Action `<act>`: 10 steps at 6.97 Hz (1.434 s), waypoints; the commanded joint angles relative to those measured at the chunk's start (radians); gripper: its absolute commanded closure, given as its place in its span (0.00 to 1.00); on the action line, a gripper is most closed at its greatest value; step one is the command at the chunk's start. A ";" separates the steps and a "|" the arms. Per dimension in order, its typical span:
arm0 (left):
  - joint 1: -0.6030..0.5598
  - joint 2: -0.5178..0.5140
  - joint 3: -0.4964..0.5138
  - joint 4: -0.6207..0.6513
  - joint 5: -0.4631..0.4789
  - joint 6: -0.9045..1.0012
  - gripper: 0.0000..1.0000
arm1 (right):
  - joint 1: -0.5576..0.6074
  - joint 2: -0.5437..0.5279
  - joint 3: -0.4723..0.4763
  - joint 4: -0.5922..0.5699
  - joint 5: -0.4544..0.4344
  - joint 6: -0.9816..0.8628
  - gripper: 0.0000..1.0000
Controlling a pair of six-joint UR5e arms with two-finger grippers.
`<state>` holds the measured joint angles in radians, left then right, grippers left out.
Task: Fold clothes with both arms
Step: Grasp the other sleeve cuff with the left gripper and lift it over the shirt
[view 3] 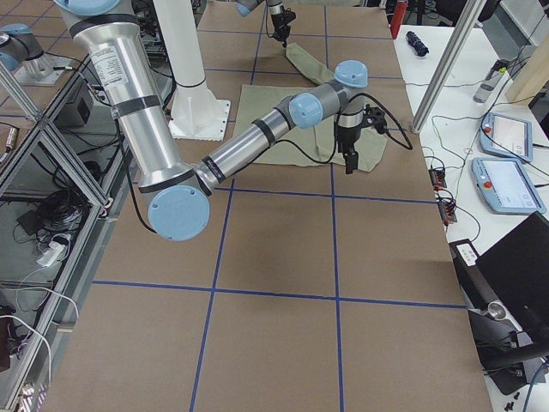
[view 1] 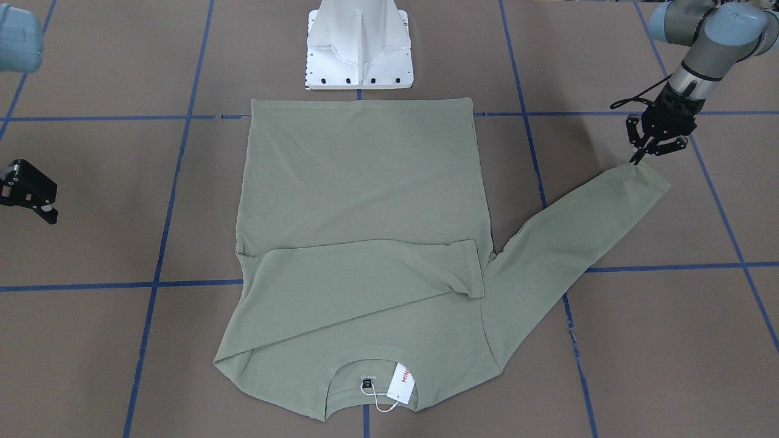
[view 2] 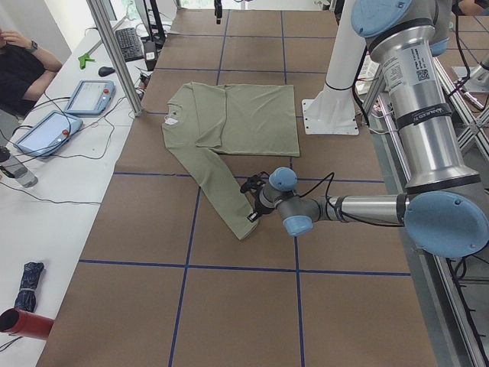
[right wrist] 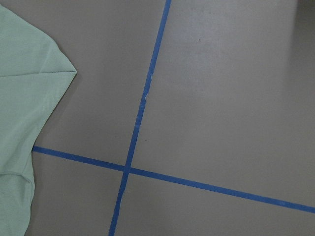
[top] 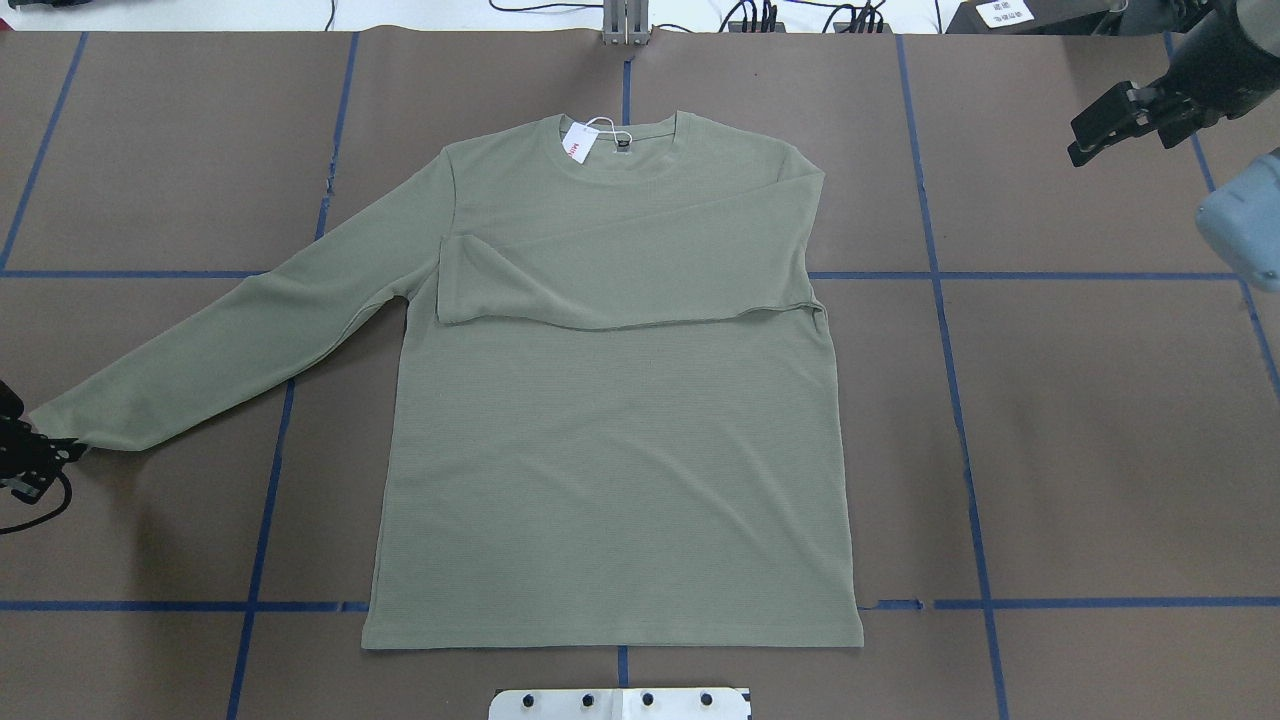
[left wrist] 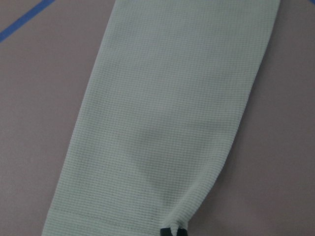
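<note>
The pale olive shirt (top: 610,450) lies flat on the brown table, collar and white hang tag (top: 578,143) at the far side. One sleeve is folded across the chest (top: 620,280). The other sleeve (top: 210,345) stretches out to the shirt's side. My left gripper (top: 45,455) is shut on that sleeve's cuff; the left wrist view shows the fingertips (left wrist: 172,231) pinching the cuff edge. It also shows in the front-facing view (view 1: 639,159). My right gripper (top: 1078,140) hangs open and empty above the table, well off the shirt's other side, and shows in the front-facing view (view 1: 50,207).
The white pedestal base (view 1: 359,48) stands just behind the shirt's hem. Blue tape lines (right wrist: 142,98) grid the table. A side bench with teach pendants (view 2: 84,98) and a seated operator (view 2: 19,65) lies beyond the collar end.
</note>
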<state>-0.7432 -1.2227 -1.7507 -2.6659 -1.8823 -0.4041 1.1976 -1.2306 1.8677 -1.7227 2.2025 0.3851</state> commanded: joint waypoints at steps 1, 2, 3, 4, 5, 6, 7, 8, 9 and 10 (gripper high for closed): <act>-0.149 -0.093 -0.035 0.011 -0.075 -0.002 1.00 | 0.011 -0.052 0.008 0.002 -0.001 -0.008 0.00; -0.195 -0.162 -0.032 0.027 -0.098 -0.030 1.00 | 0.014 -0.073 0.010 0.002 -0.004 -0.040 0.00; -0.211 -0.278 -0.033 0.100 -0.100 -0.117 1.00 | 0.026 -0.084 0.010 0.000 -0.004 -0.066 0.00; -0.208 -0.428 -0.027 0.226 -0.098 -0.219 1.00 | 0.031 -0.090 0.010 0.002 -0.004 -0.066 0.00; -0.206 -0.604 0.002 0.364 -0.094 -0.323 1.00 | 0.033 -0.090 0.010 0.002 -0.004 -0.066 0.00; -0.200 -0.788 0.063 0.500 -0.089 -0.420 1.00 | 0.033 -0.092 0.010 0.002 -0.003 -0.066 0.00; -0.180 -0.923 0.116 0.573 -0.089 -0.527 1.00 | 0.033 -0.092 0.010 0.002 -0.003 -0.064 0.00; -0.145 -1.042 0.184 0.575 -0.058 -0.641 1.00 | 0.033 -0.092 0.010 0.000 -0.003 -0.064 0.00; -0.054 -1.169 0.280 0.575 0.059 -0.756 1.00 | 0.034 -0.092 0.010 0.000 -0.003 -0.064 0.00; 0.017 -1.266 0.375 0.561 0.156 -0.794 1.00 | 0.034 -0.092 0.008 0.002 -0.004 -0.063 0.00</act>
<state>-0.8178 -2.3460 -1.4939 -2.0999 -1.8458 -1.1090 1.2312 -1.3223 1.8774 -1.7222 2.1994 0.3208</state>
